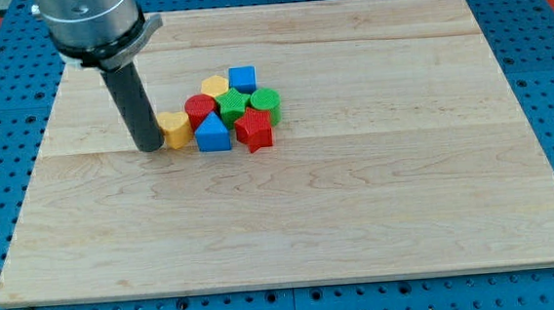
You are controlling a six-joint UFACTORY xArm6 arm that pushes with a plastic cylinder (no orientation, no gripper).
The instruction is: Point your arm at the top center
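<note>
Top centre of the wooden board is seen as bare wood, well above the cluster of blocks. My tip is set down on the board left of centre, touching or just beside the left side of a yellow block. No pincer is carried by the arm, so nothing is gripped; only a straight dark rod is shown. To the right of the yellow block a tight cluster is packed: a red cylinder, a blue triangular block, a green star-like block, a red block, a green cylinder, a blue cube and a second yellow block.
</note>
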